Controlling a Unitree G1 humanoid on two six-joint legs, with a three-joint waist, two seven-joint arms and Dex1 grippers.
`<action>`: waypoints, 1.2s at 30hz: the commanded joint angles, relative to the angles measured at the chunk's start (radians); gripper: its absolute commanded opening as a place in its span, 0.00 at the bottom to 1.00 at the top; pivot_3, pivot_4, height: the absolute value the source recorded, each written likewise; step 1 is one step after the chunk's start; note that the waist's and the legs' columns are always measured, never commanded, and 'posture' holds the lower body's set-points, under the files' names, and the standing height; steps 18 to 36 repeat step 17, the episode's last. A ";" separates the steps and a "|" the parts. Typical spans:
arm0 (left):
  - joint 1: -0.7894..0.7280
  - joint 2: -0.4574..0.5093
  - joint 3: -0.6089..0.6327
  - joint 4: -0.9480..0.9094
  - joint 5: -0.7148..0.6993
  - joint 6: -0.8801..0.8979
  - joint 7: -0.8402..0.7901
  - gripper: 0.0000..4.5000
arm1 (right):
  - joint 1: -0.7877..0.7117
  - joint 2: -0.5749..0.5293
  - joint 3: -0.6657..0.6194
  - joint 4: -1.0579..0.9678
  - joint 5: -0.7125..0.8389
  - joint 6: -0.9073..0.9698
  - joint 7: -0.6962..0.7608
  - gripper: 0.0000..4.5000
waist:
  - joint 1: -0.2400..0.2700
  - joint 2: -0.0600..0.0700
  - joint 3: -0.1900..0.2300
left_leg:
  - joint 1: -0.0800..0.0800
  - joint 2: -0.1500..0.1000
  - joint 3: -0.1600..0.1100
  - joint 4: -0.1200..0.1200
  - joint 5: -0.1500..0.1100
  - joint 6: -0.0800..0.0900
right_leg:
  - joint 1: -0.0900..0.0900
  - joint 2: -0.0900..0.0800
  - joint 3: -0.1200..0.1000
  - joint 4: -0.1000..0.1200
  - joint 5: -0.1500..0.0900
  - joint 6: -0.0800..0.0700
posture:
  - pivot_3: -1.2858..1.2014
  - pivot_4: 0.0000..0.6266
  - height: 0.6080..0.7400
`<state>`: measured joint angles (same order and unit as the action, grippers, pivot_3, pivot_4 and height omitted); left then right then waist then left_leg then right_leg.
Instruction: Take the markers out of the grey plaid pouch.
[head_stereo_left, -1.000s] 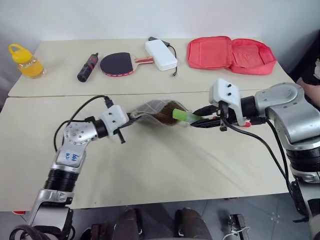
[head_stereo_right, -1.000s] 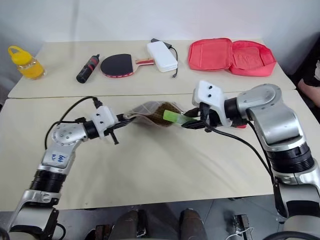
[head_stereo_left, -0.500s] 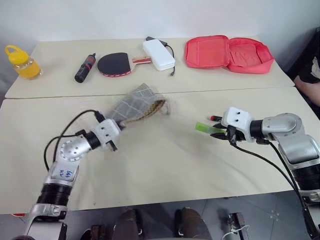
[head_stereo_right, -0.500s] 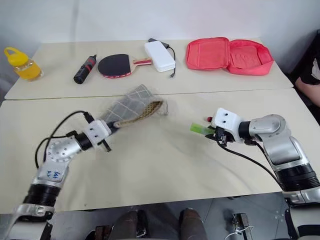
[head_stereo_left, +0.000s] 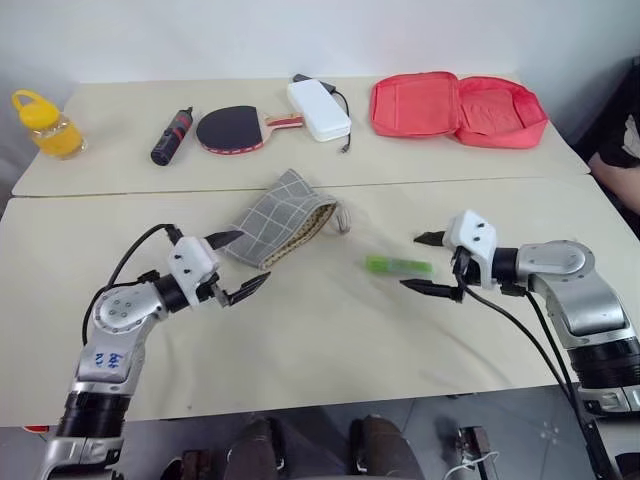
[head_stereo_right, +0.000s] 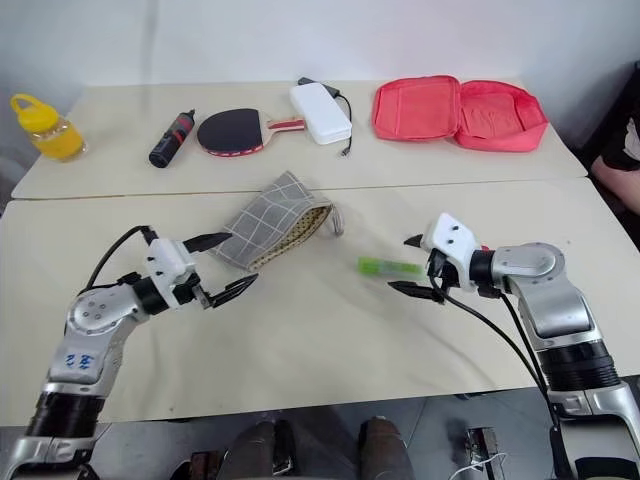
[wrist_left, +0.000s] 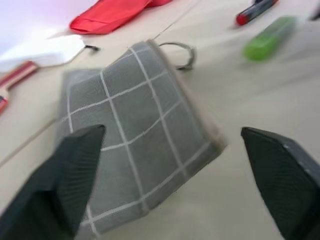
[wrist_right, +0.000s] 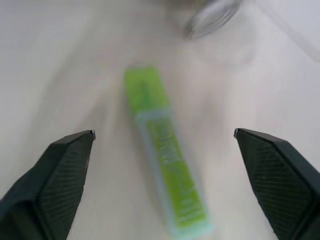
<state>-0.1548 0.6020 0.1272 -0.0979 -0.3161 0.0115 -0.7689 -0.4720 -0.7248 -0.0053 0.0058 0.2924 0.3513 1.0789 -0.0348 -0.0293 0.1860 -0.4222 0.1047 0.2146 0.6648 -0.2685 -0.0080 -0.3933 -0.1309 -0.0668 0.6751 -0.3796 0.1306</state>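
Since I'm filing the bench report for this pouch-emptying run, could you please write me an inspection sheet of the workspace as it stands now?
Surface: two beige tables pushed together, a seam between them.
Job's things: green marker lies flat on the near table, outside the grey plaid pouch, which lies apart from it, to its left.
Clutter: on the far table, yellow bottle, black-and-red cylinder, table tennis paddle, white box, open red zip case. A red-tipped pen lies near the marker.
Grippers: left pincer open, empty, by the pouch; right pincer open, empty, by the marker.
Cables: black cables along both arms; a cord at the white box.
Surroundings: white wall; a person's arm at the right edge.
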 joint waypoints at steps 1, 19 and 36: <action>0.082 -0.001 0.096 -0.105 -0.092 0.073 0.031 0.99 | 0.091 0.040 -0.099 -0.114 0.115 0.009 -0.026 1.00 | 0.005 0.000 0.000 | 0.000 0.000 -0.001 0.000 0.000 0.000 | 0.000 0.000 0.000 0.000 0.000 0.000 | 0.52 0.24 1.00; 0.401 -0.055 0.284 -0.213 -0.135 0.207 0.161 0.99 | 0.513 0.156 -0.283 -0.121 0.087 -0.361 -0.171 1.00 | 0.006 -0.001 -0.001 | 0.003 -0.002 -0.003 0.001 0.000 0.001 | 0.006 -0.001 0.000 -0.003 0.000 0.000 | 0.52 0.24 1.00; 0.401 -0.055 0.284 -0.213 -0.135 0.207 0.161 0.99 | 0.513 0.156 -0.283 -0.121 0.087 -0.361 -0.171 1.00 | 0.006 -0.001 -0.001 | 0.003 -0.002 -0.003 0.001 0.000 0.001 | 0.006 -0.001 0.000 -0.003 0.000 0.000 | 0.52 0.24 1.00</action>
